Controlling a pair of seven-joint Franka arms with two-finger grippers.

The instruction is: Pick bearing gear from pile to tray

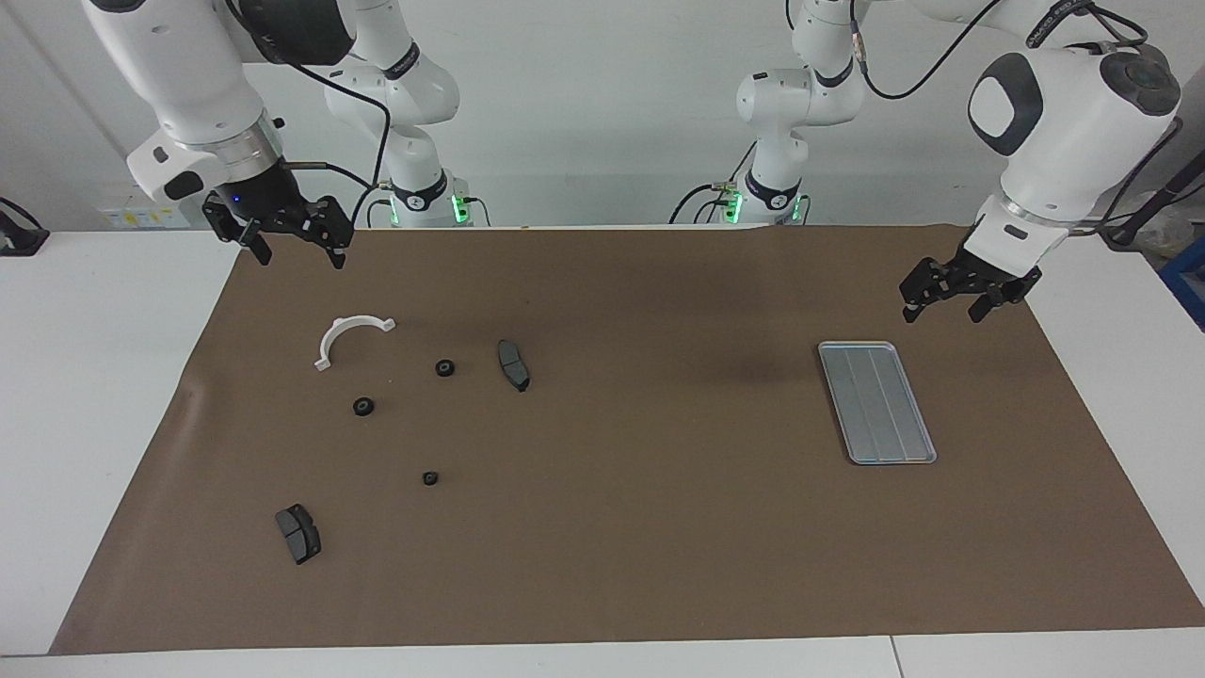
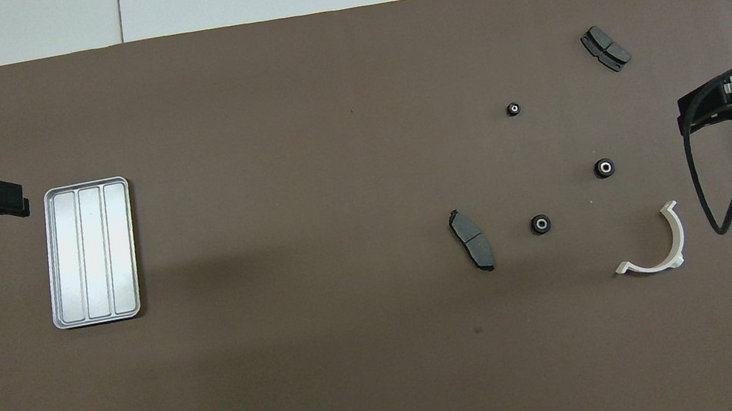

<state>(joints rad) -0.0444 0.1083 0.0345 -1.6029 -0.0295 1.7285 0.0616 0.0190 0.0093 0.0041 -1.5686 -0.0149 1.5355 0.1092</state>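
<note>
With both the right gripper (image 1: 294,245) and left gripper (image 1: 953,299) raised, spread wide and empty, the small black round bearing rings (image 1: 363,406) near the white half-ring plastic bracket (image 1: 346,336) could roll from a mistimed pinch and miss the ribbed silver-grey metal tray (image 1: 876,402).

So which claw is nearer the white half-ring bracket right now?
Right. The right claw hangs open, holding nothing, over the mat's edge beside the white half-ring bracket. The left claw hangs open by the tray, at the table's other end.
</note>
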